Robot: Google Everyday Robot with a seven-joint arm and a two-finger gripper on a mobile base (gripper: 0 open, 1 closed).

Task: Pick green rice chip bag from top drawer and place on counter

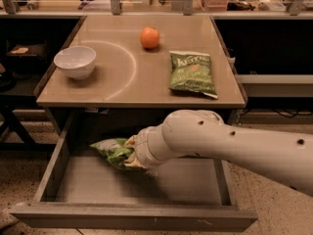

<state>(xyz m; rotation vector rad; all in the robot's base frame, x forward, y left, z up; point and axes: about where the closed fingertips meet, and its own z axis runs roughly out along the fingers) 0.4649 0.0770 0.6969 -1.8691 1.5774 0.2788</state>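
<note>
Gripper (127,155) is seen reaching down into the open drawer (132,217), at the end of a thick white arm (234,142) that is brought in from the right edge and passes beneath the front edge of the counter (122,80). It is pointed leftward, toward the left half of the drawer's back. It is clamped on the chip bag (110,152).

The chip bag, lime green and crumpled, is found inside the drawer, in its rear left part, just under the counter's overhang. Its right end is met and partly covered by the gripper; its left end is left free and is pointed toward the drawer's left wall without touching it. It is raised off the drawer floor.

On the counter, a white bowl (75,61) is set near the left edge, and an orange (149,37) is placed toward the back, near the middle. A green bag (192,72) with white lettering is laid flat on the right side, well apart from the bowl.
</note>
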